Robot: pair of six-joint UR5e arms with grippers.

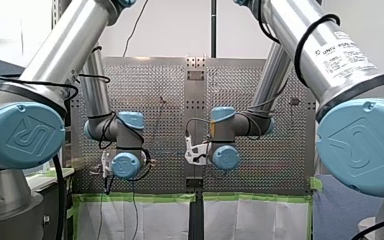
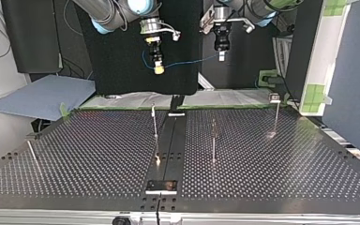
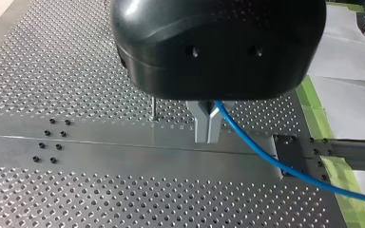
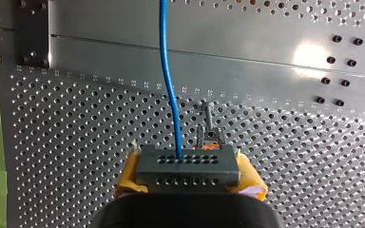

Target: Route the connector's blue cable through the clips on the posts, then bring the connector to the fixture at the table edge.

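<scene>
Perforated table (image 2: pixel 75 154) with unthreaded posts (image 2: pixel 213 140); aloft, my right gripper (image 2: pixel 158 69) clamped on the connector (image 4: pixel 188 165), my left gripper (image 3: pixel 208 126) pinched onto the blue cable (image 3: pixel 266 156), seemingly stretching it for threading: only the top view shows that span, the wrist views show the grips close up.

Blue cable (image 3: pixel 294 173) leaves left wrist view; post clips (image 2: pixel 274 98) indistinct.

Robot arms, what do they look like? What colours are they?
Both my left arm and my right arm are shiny silver tubes with round light-blue joint caps, looped by black cables; my left gripper is black with metal fingers, my right gripper has yellow pads.
</scene>
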